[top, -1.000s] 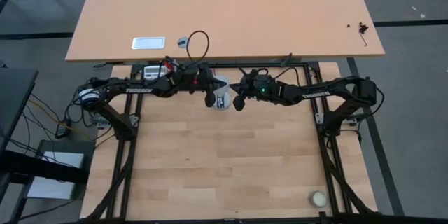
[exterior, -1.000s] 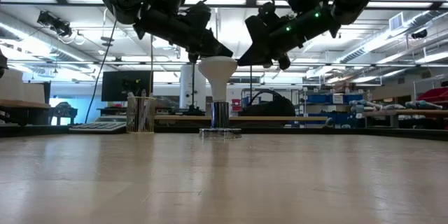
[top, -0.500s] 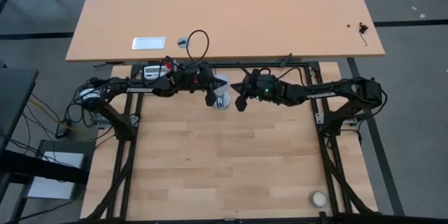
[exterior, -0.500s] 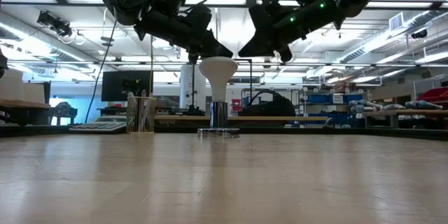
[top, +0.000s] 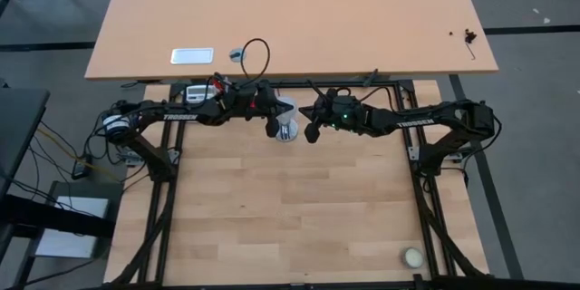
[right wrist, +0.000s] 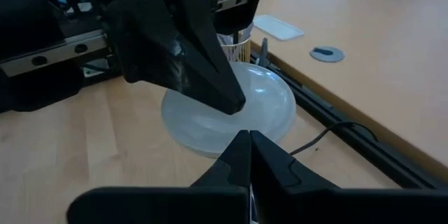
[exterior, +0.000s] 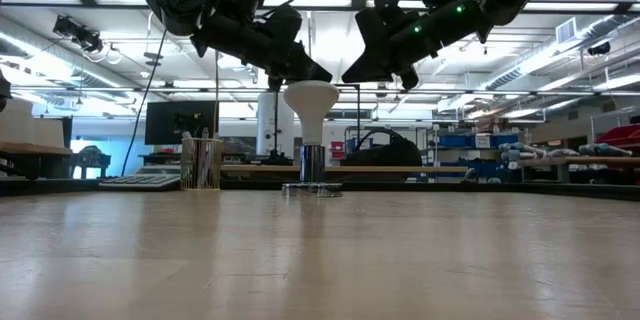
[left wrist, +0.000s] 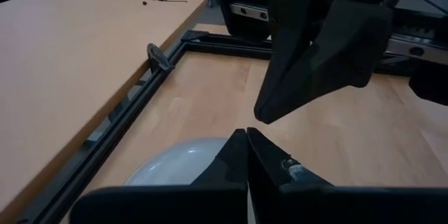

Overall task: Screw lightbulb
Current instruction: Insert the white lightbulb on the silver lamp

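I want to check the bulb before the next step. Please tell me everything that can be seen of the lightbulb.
The lightbulb is white and frosted, a broad round globe tapering down to a narrow neck and a grey metal base. It stands upright, globe on top, its base in a silver socket on the far middle of the wooden table. The shut left gripper sits at the globe's upper edge; contact is unclear. The shut right gripper hangs close beside it, apart.

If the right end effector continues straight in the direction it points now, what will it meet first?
Most likely the lightbulb: in the right wrist view its white globe lies just ahead of the shut right end effector. The left end effector hangs above it, though depth is unclear.
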`<action>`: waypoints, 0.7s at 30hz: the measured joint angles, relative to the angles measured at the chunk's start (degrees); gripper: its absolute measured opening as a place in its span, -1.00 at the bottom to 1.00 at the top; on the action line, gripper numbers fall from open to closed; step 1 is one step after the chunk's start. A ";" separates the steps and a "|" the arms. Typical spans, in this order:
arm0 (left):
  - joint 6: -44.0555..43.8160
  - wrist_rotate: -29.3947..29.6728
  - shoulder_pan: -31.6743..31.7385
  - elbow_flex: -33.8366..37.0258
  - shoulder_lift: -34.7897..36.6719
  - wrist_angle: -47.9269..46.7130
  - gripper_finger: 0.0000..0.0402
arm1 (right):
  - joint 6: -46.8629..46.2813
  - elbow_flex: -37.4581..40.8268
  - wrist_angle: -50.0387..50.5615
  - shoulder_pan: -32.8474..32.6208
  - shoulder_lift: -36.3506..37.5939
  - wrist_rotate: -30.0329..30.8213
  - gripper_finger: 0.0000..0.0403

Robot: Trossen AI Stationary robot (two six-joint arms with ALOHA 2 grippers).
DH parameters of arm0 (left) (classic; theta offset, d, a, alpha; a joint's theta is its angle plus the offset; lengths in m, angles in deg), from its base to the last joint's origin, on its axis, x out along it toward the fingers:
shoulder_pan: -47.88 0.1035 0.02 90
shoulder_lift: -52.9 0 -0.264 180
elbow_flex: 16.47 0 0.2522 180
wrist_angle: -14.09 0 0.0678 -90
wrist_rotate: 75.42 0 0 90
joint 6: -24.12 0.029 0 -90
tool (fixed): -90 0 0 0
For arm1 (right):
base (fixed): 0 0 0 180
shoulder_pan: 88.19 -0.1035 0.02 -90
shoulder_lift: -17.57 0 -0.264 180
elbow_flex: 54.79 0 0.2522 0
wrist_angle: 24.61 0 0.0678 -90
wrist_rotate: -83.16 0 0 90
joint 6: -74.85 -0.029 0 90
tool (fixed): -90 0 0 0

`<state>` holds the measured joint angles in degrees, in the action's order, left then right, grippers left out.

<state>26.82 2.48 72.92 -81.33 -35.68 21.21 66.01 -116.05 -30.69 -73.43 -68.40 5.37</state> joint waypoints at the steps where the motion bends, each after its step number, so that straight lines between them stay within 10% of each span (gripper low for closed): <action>1: 0.00 -0.02 0.00 0.00 0.00 0.01 -1.00 | 0.00 0.00 0.02 0.00 0.00 0.00 -0.94; 21: -1.33 -1.57 -0.01 0.00 0.09 1.92 -1.00 | 0.49 0.00 -0.02 0.04 0.00 0.15 -0.94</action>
<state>25.49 0.91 72.91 -81.33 -35.59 23.14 66.50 -116.05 -30.70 -73.38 -68.40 5.52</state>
